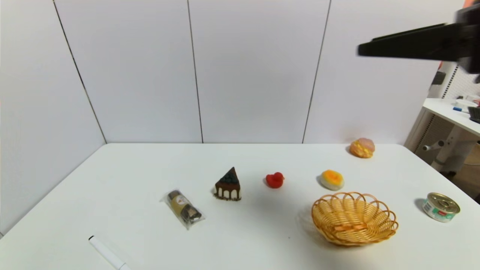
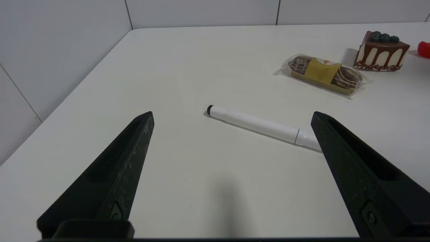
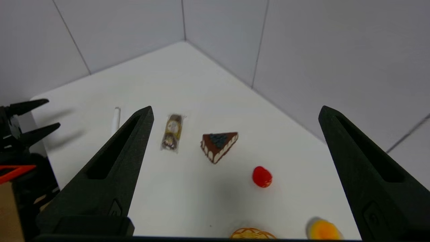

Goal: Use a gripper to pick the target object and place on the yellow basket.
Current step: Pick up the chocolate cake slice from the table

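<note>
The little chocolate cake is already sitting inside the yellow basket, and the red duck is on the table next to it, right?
Not quite. In the head view the chocolate cake stands on the table, well apart from the yellow basket, which holds nothing. The red duck is on the table next to the cake.

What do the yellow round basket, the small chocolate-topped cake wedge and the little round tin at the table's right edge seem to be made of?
The yellow round basket: woven wicker or a plastic imitation, judging by its ribbed strands and looped rim. The chocolate-topped cake wedge: probably moulded plastic or foam, with a matte, stiff, uniform look. The round tin: metal, with a shiny ring-pull lid and a printed label band.
</note>
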